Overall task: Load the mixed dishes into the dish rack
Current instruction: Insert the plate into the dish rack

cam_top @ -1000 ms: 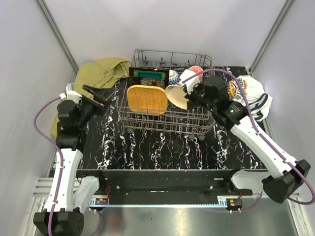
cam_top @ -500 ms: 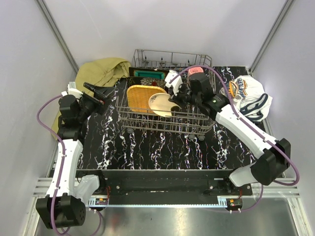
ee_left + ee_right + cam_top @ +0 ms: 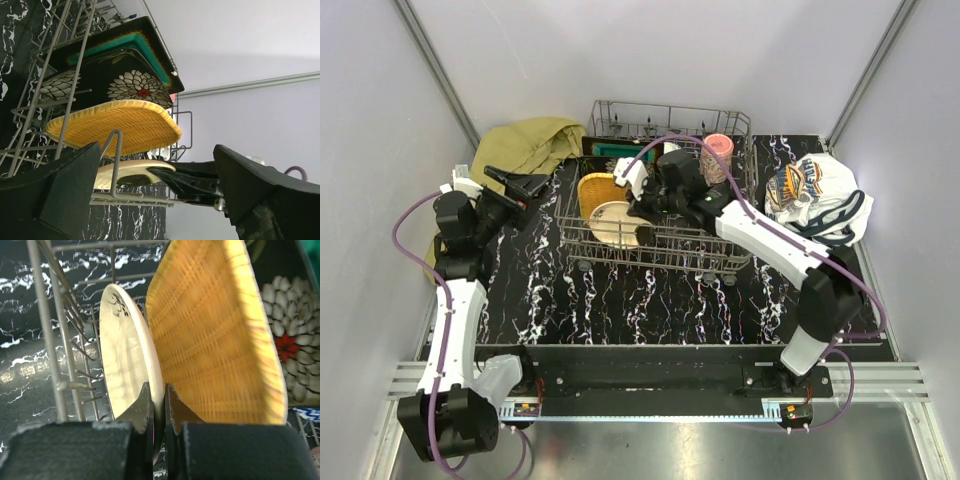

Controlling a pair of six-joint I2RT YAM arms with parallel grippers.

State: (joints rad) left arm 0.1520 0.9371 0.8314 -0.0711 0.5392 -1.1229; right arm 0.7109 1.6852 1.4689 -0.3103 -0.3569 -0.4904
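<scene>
Place: robot lab test cell | Walls: plain grey panels (image 3: 650, 50) on metal posts (image 3: 435, 66) are closing in behind and beside the dish rack (image 3: 700, 255) | Surface: black marble-look desk (image 3: 620, 300) is carrying the dish rack | Rig: cabled left arm (image 3: 455, 320) and right arm (image 3: 770, 240) are standing on an aluminium rail (image 3: 650, 413) in front of the dish rack

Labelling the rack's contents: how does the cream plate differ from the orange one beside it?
The cream plate is round and smooth; the orange plate is rectangular with rounded corners and a woven look. The cream plate looks smaller than the orange plate. The right gripper is shut on the cream plate's edge; nothing holds the orange plate. Both stand on edge in the dish rack.
</scene>
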